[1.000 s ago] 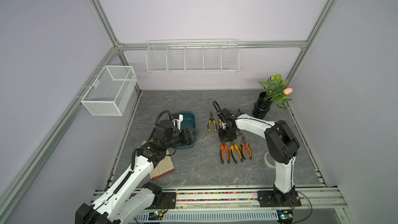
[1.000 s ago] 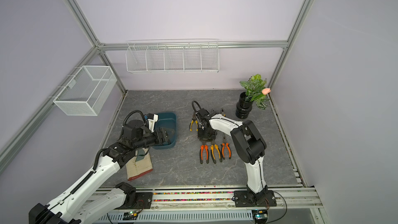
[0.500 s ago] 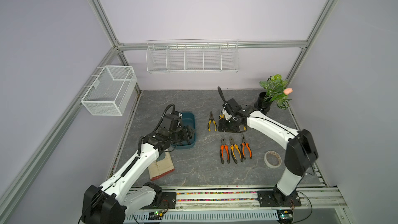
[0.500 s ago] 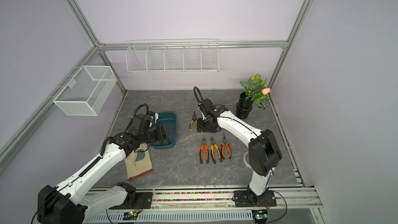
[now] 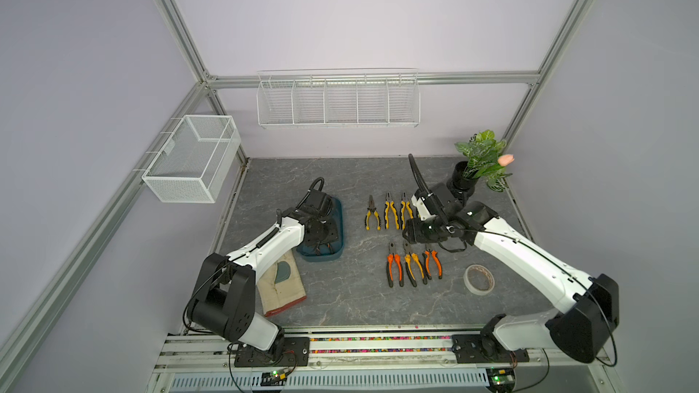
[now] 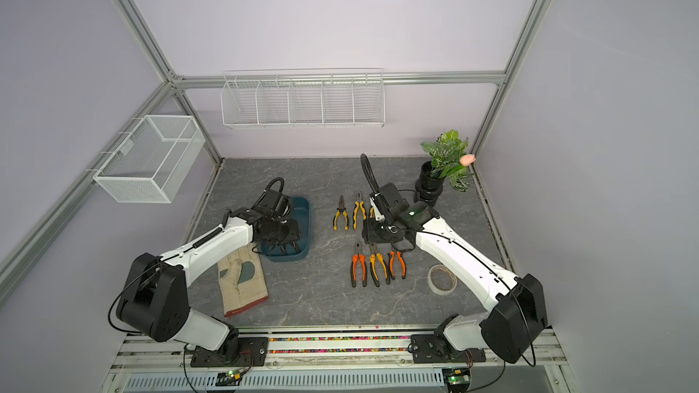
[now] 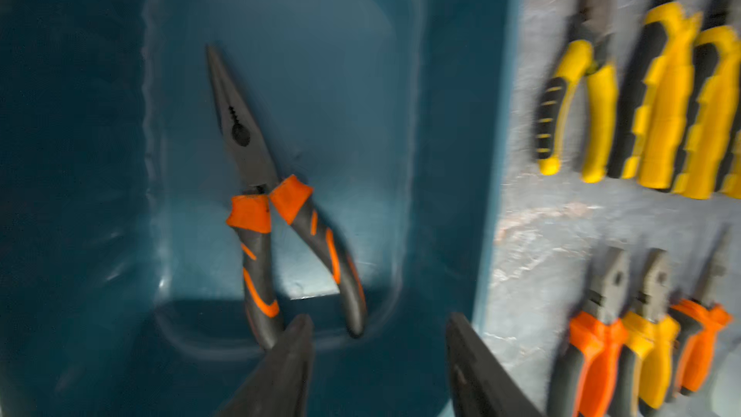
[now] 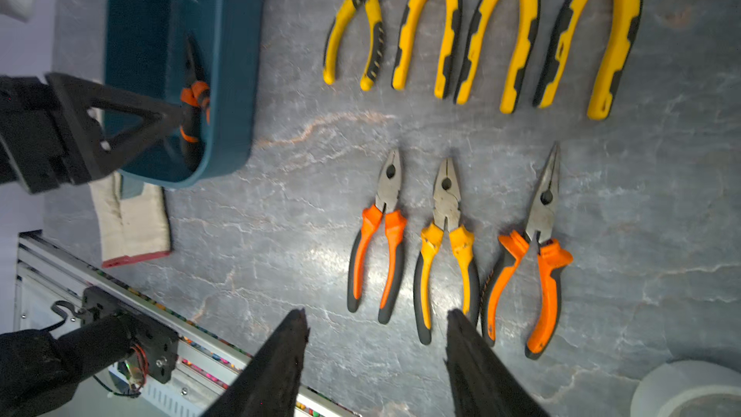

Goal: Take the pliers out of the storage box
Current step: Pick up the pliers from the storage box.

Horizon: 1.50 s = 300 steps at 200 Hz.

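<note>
Drawn back from the yellow pliers (image 8: 623, 34), the right hand (image 8: 377, 314) is being carried open and empty; the left hand (image 7: 377, 318), half-open, is being lowered over the last pliers (image 7: 256, 178) in the storage box (image 7: 441, 114). If one handle alone is being pinched, swivelling and dropping are being risked.

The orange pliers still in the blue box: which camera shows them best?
The left wrist view: the orange pliers lie close and almost whole in the storage box. The right wrist view shows them small and partly hidden; in both top views the left arm covers nearly all.
</note>
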Tool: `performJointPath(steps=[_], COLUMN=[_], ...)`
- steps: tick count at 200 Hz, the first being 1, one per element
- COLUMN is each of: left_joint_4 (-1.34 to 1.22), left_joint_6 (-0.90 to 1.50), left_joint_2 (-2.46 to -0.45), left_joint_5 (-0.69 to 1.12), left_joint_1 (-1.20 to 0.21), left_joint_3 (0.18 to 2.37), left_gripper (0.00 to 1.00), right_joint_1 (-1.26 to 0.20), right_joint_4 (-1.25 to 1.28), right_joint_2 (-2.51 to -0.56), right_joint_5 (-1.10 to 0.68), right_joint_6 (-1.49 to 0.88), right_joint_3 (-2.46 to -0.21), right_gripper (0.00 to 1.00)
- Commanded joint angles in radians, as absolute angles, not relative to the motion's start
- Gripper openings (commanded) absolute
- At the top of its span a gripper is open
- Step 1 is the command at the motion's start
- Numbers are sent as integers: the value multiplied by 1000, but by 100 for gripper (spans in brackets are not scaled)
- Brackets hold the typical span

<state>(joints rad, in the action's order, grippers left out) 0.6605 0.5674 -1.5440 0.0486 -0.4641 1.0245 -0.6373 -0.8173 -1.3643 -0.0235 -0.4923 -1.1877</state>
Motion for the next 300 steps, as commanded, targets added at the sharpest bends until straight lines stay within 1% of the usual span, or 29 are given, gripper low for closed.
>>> performJointPath(steps=[1, 58, 97, 125, 160, 184, 200, 233, 271, 283, 300], left_joint_4=[692, 639, 649, 652, 638, 675, 728, 837, 896, 902, 907], left_joint_6=[590, 668, 711, 707, 707, 703, 687, 627, 536, 491, 431], left_joint_2=[-1582, -1599, -1601, -1646, -1704, -1748, -1774, -1795, -1793, -1796, -1809], left_joint_5=[3, 32, 36, 38, 87, 105, 99, 85, 37, 1, -101], left_joint_1=[-449, -394, -384, -381, -381, -382, -382, -381, -381, -382, -381], left_joint_3=[1052, 971, 953, 967, 1004, 1043, 1077, 1145, 1201, 1221, 1254], left_gripper=[55, 55, 62, 67, 70, 71, 68, 57, 40, 34, 31], right_joint_1=[-637, -620, -610, -608, -606, -604, -600, -590, -582, -582, -581], right_joint_4=[-782, -753, -734, -719, -706, -698, -693, -665, -649, -649, -650], right_joint_2=[-1324, -1342, -1383, -1405, -1429, -1433, -1427, -1402, -1388, -1386, -1385], right_joint_5=[-35, -69, -93, -107, -121, -126, -131, -139, -152, -156, -158], right_joint_6=[-476, -461, -459, -463, -468, -468, -468, -479, -481, -481, -479], right_joint_3=[-1139, -1087, -1092, -1099, -1104, -1095, -1091, -1060, -1028, -1025, -1023], right_gripper=[58, 58, 59, 59, 59, 58, 58, 58, 58, 58, 58])
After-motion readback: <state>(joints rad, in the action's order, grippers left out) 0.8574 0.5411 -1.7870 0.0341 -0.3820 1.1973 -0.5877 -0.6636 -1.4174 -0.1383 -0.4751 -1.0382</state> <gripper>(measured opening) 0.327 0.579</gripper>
